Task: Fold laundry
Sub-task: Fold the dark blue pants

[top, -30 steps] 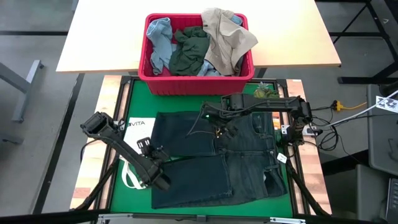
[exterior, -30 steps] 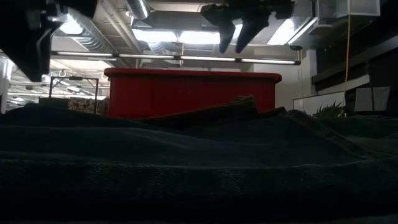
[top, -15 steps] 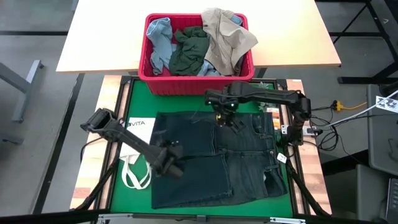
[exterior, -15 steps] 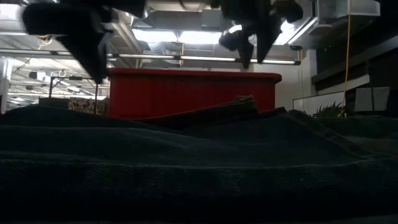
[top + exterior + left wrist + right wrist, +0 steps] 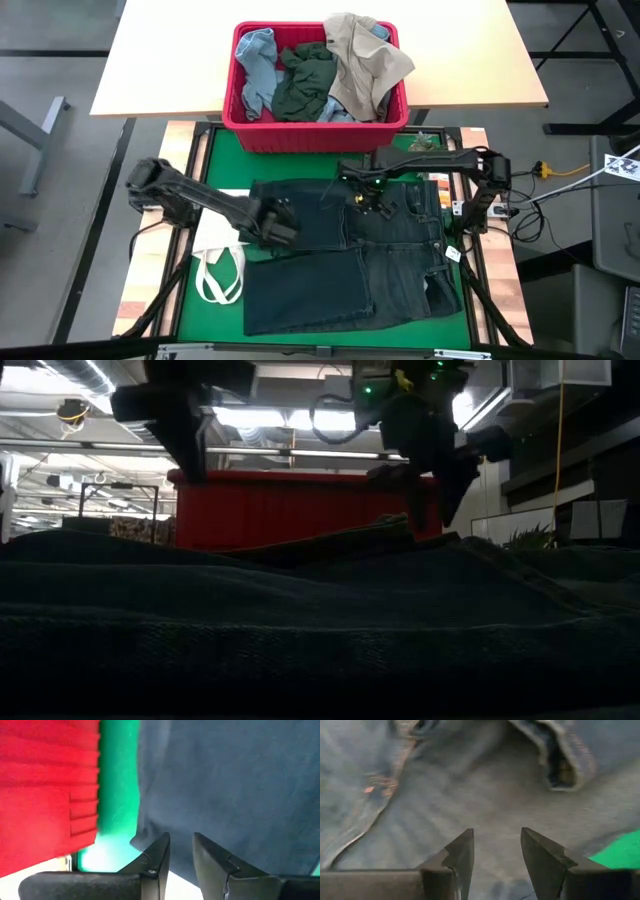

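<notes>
Both grippers, left and right, hung over the jeans with fingers apart, empty; uneven pinches could've skewed the fold.

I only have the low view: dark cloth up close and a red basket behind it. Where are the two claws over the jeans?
Observer: From above, the left claw is over the upper leg of the jeans; the right claw is over the seat area.
Operator: Are they holding cloth?
Observer: No. The right claw's wrist view shows bare denim in the gap between its open jaws; the left claw's jaws stand narrowly apart, nothing between them.
Operator: What's in the basket?
Observer: The red basket holds a light blue piece, a dark green piece and a beige piece.
</notes>
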Robot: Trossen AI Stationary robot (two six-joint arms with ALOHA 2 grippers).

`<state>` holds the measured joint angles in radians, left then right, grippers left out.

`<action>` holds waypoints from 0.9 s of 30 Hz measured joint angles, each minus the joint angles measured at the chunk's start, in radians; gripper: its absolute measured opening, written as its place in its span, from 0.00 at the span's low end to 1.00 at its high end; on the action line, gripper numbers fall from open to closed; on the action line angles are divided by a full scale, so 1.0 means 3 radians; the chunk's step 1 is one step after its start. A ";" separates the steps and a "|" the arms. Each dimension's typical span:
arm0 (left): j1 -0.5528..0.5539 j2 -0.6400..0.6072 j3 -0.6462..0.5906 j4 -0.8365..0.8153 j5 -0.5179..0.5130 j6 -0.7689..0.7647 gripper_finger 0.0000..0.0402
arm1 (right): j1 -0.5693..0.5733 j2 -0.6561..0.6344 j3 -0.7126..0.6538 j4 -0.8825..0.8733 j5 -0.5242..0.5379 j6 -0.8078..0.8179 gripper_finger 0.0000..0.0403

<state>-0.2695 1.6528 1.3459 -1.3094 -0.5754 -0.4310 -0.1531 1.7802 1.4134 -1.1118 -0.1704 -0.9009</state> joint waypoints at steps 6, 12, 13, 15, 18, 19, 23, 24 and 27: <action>0.0248 -0.0777 -0.0597 0.0475 0.0095 -0.0015 0.19 | 0.0005 -0.0094 -0.0287 0.0849 0.0573 0.0006 0.40; 0.0428 -0.1315 -0.1119 0.0995 0.0480 -0.0016 0.19 | 0.0005 -0.0071 -0.0463 0.1197 0.0756 0.0061 0.40; 0.0439 -0.1374 -0.1190 0.1041 0.0511 -0.0017 0.19 | 0.0005 -0.0071 -0.0466 0.1208 0.0696 0.0078 0.40; 0.0451 -0.1448 -0.1295 0.1106 0.0551 -0.0017 0.19 | 0.0008 -0.0073 -0.0496 0.1225 0.0593 0.0087 0.40; 0.0465 -0.1482 -0.1389 0.1173 0.0580 -0.0032 0.19 | 0.0010 -0.0073 -0.0572 0.1302 0.0471 0.0160 0.40; 0.0465 -0.1483 -0.1412 0.1199 0.0581 -0.0034 0.19 | 0.0010 -0.0073 -0.0610 0.1390 0.0446 0.0196 0.40; 0.0465 -0.1480 -0.1450 0.1300 0.0588 -0.0034 0.19 | 0.0010 -0.0073 -0.0742 0.1648 0.0363 0.0292 0.40; 0.0465 -0.1480 -0.1450 0.1322 0.0588 -0.0034 0.19 | 0.0010 -0.0073 -0.0764 0.1731 0.0348 0.0302 0.40; 0.0465 -0.1480 -0.1450 0.1354 0.0588 -0.0036 0.19 | 0.0010 -0.0071 -0.0807 0.1883 0.0326 0.0384 0.40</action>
<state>-0.1299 1.2087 0.9108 -0.9033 -0.3988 -0.4419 -0.1501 1.7588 1.1714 -0.5471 -0.0725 -0.7856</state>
